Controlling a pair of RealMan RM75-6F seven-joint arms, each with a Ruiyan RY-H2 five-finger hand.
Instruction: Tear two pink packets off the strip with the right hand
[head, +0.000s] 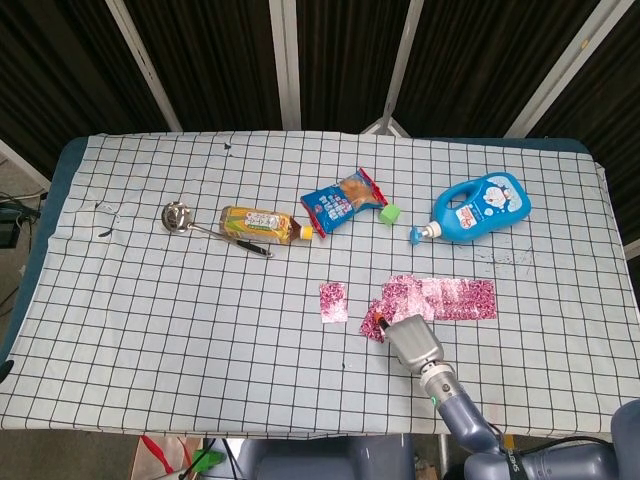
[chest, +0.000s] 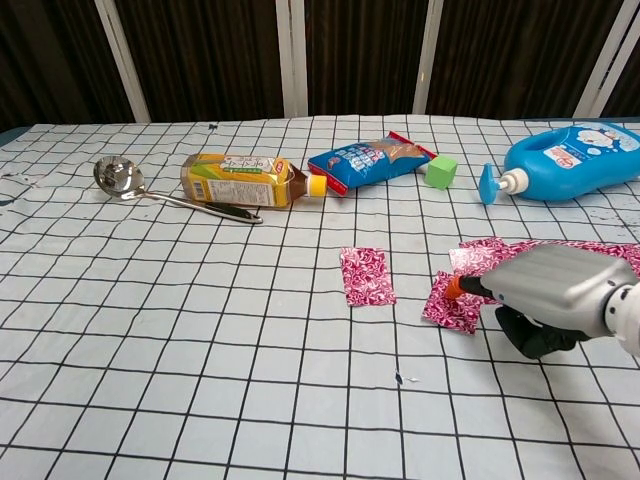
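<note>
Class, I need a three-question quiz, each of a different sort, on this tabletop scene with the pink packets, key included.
1. True or false: one pink packet lies alone on the checked cloth, apart from the strip.
2. Which hand slides a second pink packet? A) left B) right
3. Fill in: the green cube sits between the blue snack bag and the blue ______ bottle.

Key: 1 true; 2 B; 3 pump.
</note>
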